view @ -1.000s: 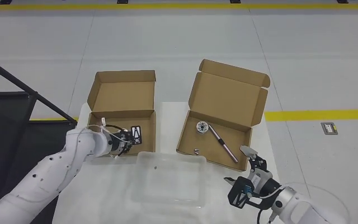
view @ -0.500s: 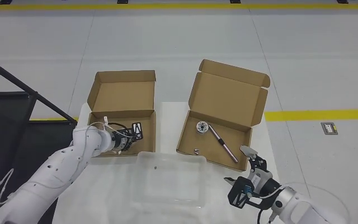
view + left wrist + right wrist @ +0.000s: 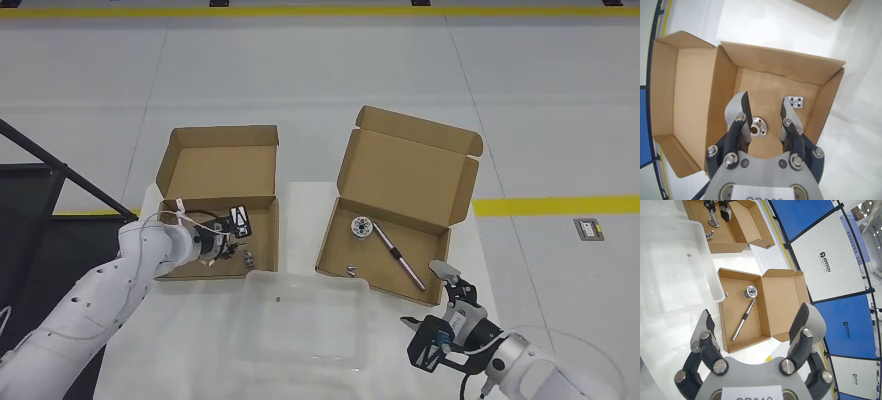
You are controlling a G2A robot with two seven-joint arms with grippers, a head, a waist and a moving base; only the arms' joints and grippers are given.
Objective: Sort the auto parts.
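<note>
Table: a white table holds two open cardboard boxes, with a clear tub in front of them.
Left box: the left box sits on the left side of the table with its lid folded back.
Round part: a shiny round part with a hole in its middle lies flat on the floor of the left box.
Square plate: a small square metal plate with holes lies in the left box too, near the round part but not touching it.
Left gripper: the left gripper is down inside the left box, right over the round part. Its jaws are apart and hold nothing. One finger is right by the middle of the round part; I cannot tell if it touches.
Right box: the right box is on the right side of the table, lid open.
Spool: a short metal spool stands in the right box.
Rod: a long metal rod lies just beside the spool.
Bolt: a tiny bolt sits near the box wall next to the tub.
Tub: the clear tub has one small dark bit inside.
Right gripper: the right gripper hangs over the near right part of the table, beside the right box. Its jaws are wide apart and hold nothing.
</note>
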